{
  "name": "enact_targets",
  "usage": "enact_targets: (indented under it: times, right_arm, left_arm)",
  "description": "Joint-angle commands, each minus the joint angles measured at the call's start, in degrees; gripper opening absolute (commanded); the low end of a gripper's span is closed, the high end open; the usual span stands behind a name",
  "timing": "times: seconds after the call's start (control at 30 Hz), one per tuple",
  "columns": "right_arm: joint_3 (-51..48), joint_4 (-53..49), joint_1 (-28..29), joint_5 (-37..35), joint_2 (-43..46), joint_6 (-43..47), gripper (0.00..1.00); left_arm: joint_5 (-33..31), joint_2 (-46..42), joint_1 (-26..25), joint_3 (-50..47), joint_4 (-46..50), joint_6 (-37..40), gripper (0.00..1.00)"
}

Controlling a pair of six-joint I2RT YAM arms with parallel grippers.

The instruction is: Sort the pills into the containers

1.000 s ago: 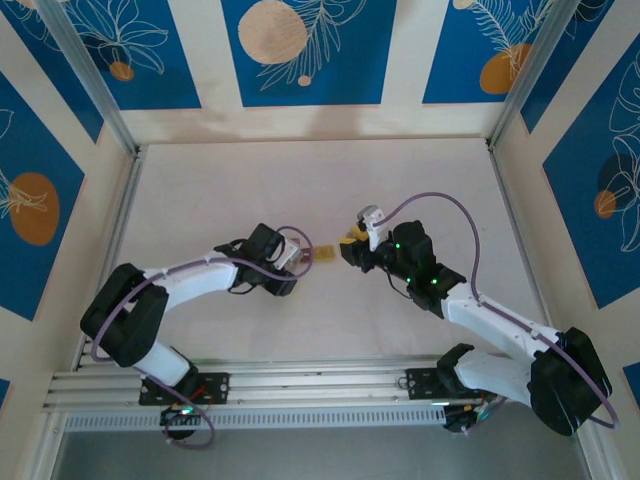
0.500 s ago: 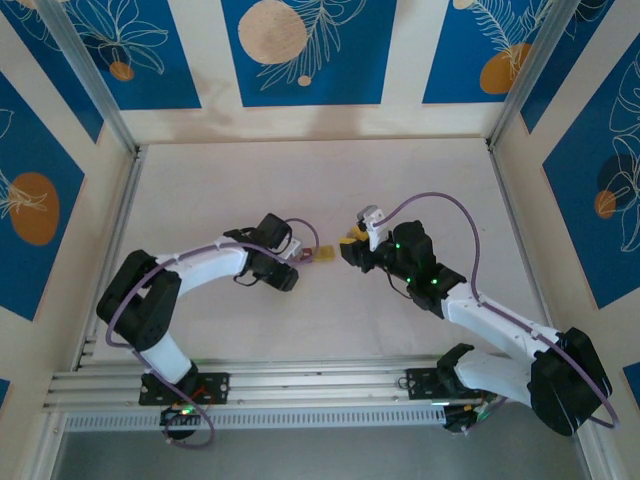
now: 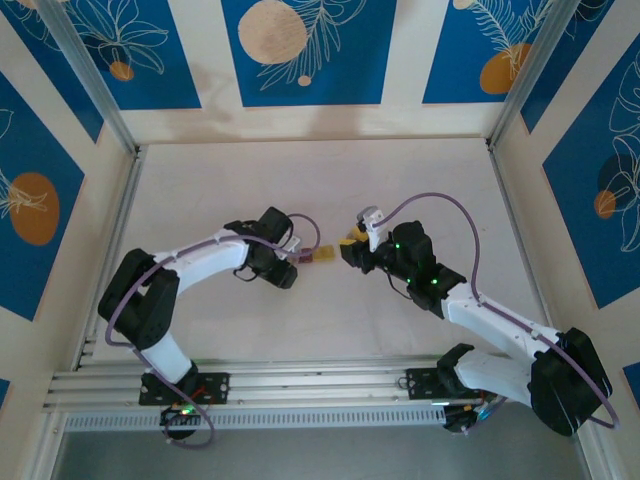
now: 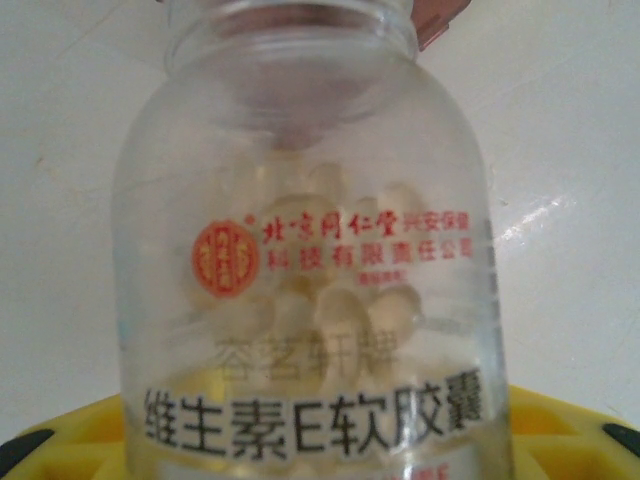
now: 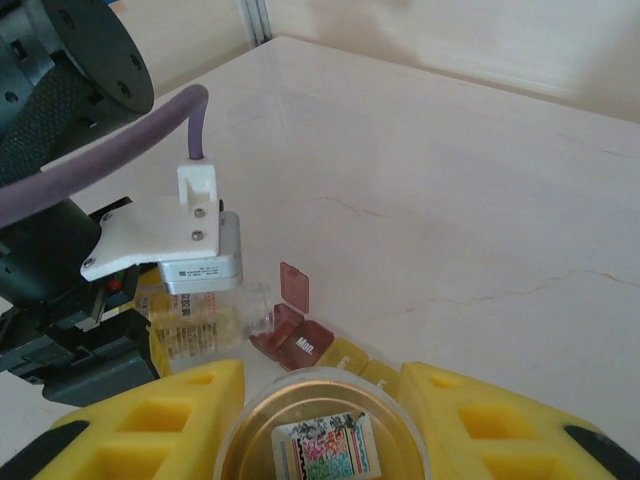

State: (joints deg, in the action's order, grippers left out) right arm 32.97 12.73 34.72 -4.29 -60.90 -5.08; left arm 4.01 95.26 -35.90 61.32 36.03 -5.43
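Elbow bent, my left arm [image 3: 200, 265] reaches right across the table [image 3: 250, 180]. My left pincer [image 3: 298, 255] clamps a clear pill bottle [image 4: 310, 260], its mouth just beside the containers [image 5: 300, 342], at the open dark red one. My right arm [image 3: 490, 320] angles in high, my right pincer [image 3: 350, 240] closed tight around a round gold cap [image 5: 320, 445].

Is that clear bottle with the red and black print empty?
No, pale soft capsules show through the wall of the clear bottle, piled up inside it.
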Motion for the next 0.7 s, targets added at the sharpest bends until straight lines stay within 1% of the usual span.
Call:
enact_targets:
  times: [0.0,0.17,0.67]
  right_arm:
    - [1.07,-0.16,0.35,0.86,1.49,-0.45,0.0]
    - [1.12,-0.25,0.44,0.88,1.77,-0.46,0.0]
    - [1.04,-0.16,0.54,1.13,1.76,-0.46,0.0]
  left_arm:
    - [0.73,1.56,0.48,2.96,4.99,1.95,0.0]
    - [0.78,3.28,0.6,5.59,7.84,3.06,0.0]
    - [0.12,6.16,0.81,9.52,12.22,4.92,0.0]
